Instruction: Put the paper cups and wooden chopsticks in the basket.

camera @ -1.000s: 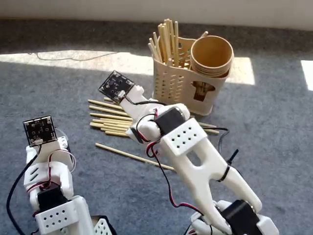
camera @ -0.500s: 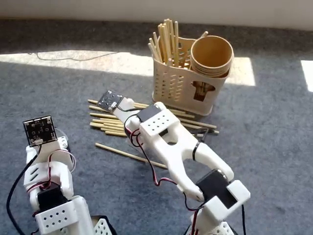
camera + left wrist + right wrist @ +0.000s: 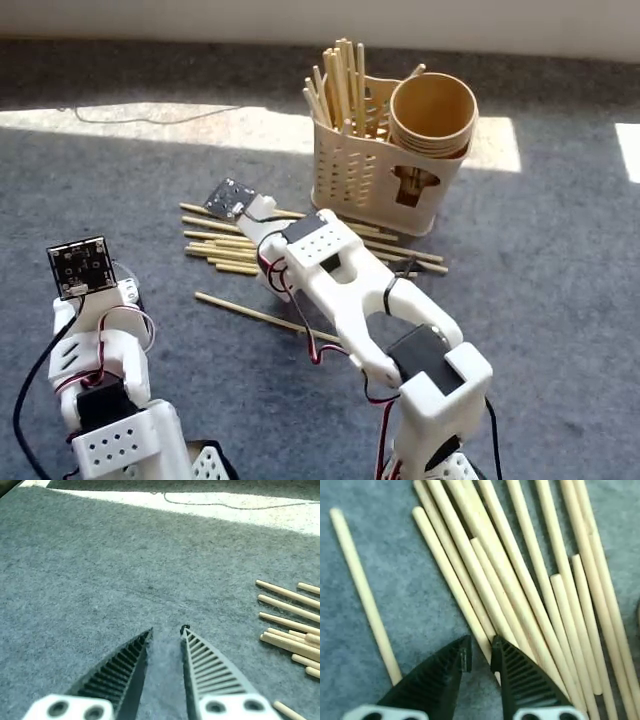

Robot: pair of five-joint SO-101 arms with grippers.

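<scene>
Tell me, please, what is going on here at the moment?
The right gripper is down at the loose pale wooden chopsticks lying on the grey carpet, jaws slightly apart with one stick between their tips. The left gripper hangs open over bare carpet beside the pile. The cream slotted plastic basket already holds stacked brown paper cups and a bundle of upright chopsticks.

Pale chopsticks [image 3: 225,250], cream basket [image 3: 350,170], grey carpet [image 3: 560,300]

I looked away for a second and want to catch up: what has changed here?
The right claw came down and forward, low over the loose chopsticks, as its arm stretched out flatter. The left claw, basket and paper cups stayed put.
</scene>
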